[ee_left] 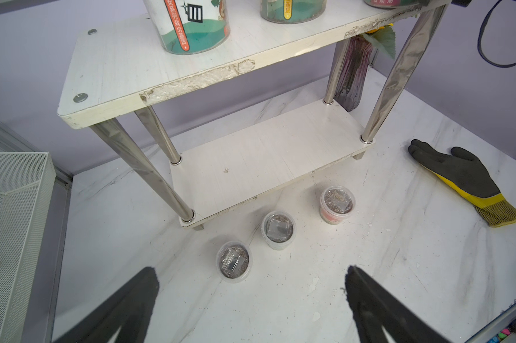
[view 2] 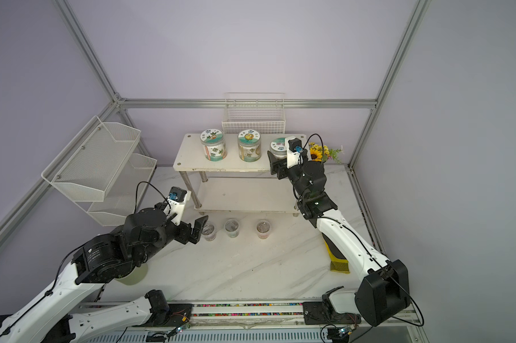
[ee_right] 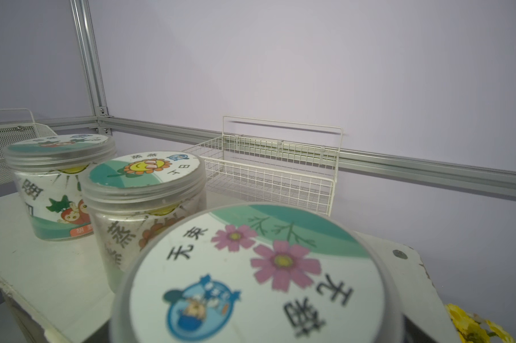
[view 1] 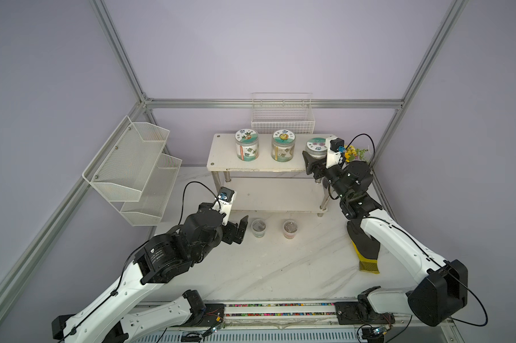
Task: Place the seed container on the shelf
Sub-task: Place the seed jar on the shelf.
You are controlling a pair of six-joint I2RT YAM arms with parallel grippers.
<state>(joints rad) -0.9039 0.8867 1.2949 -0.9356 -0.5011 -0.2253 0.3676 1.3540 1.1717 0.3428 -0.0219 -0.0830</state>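
Left fingers (view 1: 241,229), black, spread wide and holding nothing, poised above the white marbled desk (view 1: 280,267); just ahead of their tips, nearest of three small clear round tubs of grainy seed mix (ee_left: 233,261), upright on the desk and untouched; further from the tips, second small clear tub (ee_left: 278,230) and third, pink-labelled small tub (ee_left: 337,205), all in a slanting row just in front of the lower board; right fingers (view 1: 310,161), black, up at one end of the top board of the two-tier shelf of white boards on shiny metal legs (view 1: 224,160), set partly apart around the clear round jar with the pink-flower lid (ee_right: 251,276); jar upright on that top board, between those fingers; cannot tell whether gripped or merely flanked, one finger hidden in both top views; along the board away from the right fingers, clear jar with sunflower lid (view 1: 283,146), then clear jar with carrot lid (view 1: 247,144), each apart from its neighbour; behind the right fingers, bunch of yellow artificial flowers (view 2: 317,153); beyond the jars, white wire basket (view 1: 282,118) on the back rail; off to the outer side of the left fingers, white mesh two-bin rack (view 1: 132,166); black and yellow work glove (ee_left: 464,178) flat on the desk, well apart from both sets of fingers
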